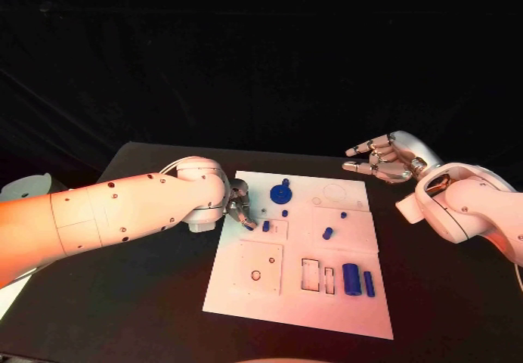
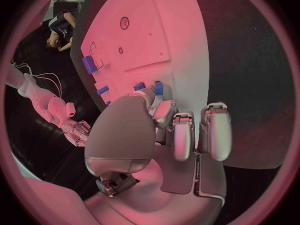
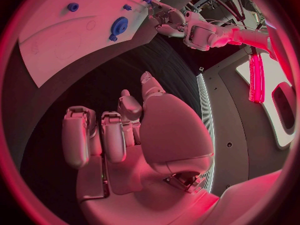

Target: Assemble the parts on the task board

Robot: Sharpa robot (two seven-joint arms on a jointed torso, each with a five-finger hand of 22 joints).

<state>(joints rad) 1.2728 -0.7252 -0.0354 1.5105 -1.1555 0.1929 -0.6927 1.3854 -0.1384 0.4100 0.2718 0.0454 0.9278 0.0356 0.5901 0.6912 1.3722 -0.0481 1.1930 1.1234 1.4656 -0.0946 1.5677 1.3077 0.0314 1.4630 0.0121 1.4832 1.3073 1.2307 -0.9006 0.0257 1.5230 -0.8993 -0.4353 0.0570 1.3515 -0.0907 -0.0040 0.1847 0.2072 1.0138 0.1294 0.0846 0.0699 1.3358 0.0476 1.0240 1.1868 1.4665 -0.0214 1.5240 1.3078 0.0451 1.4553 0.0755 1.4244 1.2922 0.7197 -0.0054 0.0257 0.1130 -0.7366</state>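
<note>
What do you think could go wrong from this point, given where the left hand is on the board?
The left hand pinches a small blue part at its fingertips near the task board edge; so slight a hold could let the part slip or tilt. The blue disc and a small blue peg stand close by, so the hand might knock them. The right hand hangs off the board, unable to steady it.

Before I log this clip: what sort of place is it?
Probably a robot test bench or lab: a black table before dark backdrop, a white task board with small blue parts, the left hand over it.
</note>
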